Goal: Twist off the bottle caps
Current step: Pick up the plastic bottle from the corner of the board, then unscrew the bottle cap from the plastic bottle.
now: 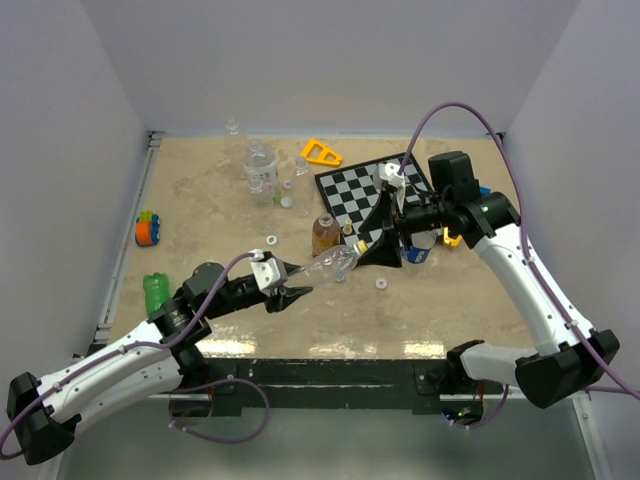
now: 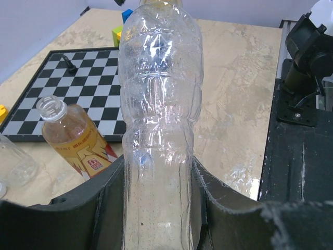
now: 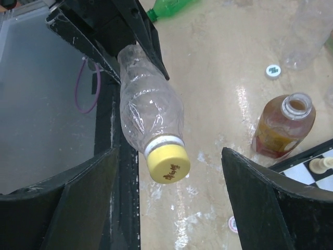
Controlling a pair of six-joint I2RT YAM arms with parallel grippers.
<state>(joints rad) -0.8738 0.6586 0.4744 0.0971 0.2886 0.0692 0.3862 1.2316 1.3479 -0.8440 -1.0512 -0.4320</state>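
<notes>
Within R gripper [image 3: 168, 154] — yellow cap [image 3: 168, 165]

Robot lab test cell, a staged bench.
Plain pale walls [image 1: 330, 60] box in a beige marbled tabletop [image 1: 200, 200]. White-and-black robot arms [image 1: 530, 280] bolted at near edge, purple cable [image 1: 466, 104] looping. Props scattered: black-and-white chessboard [image 1: 345, 195], clear plastic bottles [image 1: 260, 165].

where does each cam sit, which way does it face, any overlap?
Top external: above, behind the bases, looking down on the table; left arm and right arm show.
Left wrist: on the left arm, looks past the left gripper, shut on the clear bottle, toward the chessboard.
Right wrist: on the right arm, looks through the open right gripper at the yellow cap.
Shared: all three see the clear bottle and amber bottle.
</notes>
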